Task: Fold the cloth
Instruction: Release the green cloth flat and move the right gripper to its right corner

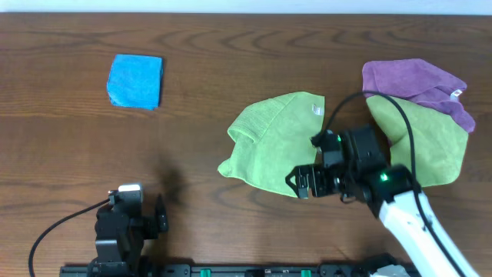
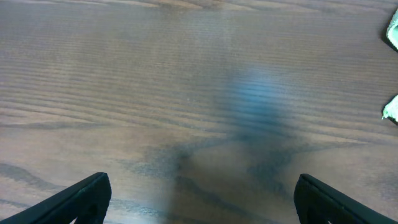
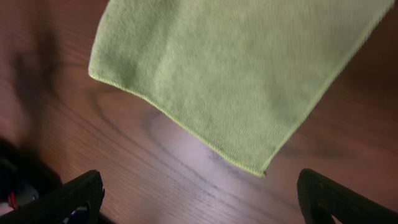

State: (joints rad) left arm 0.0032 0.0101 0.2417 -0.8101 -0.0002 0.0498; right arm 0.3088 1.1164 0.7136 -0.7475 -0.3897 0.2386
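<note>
The cloth (image 1: 273, 142) is lime-green and lies mostly flat at the table's middle. Its white tag (image 1: 315, 108) is at the far right corner, and its left edge is rumpled. My right gripper (image 1: 301, 183) hovers over the cloth's near right edge, open and empty. In the right wrist view the cloth (image 3: 236, 68) fills the top, and one corner points down between the wide-open jaws (image 3: 199, 202). My left gripper (image 1: 129, 194) is open and empty at the near left, over bare wood (image 2: 199, 199).
A second lime-green cloth (image 1: 430, 150) lies at the right, partly under a purple cloth (image 1: 415, 81). A small bright-blue folded cloth (image 1: 135, 80) lies at the far left. The right arm's cable arcs over the two green cloths.
</note>
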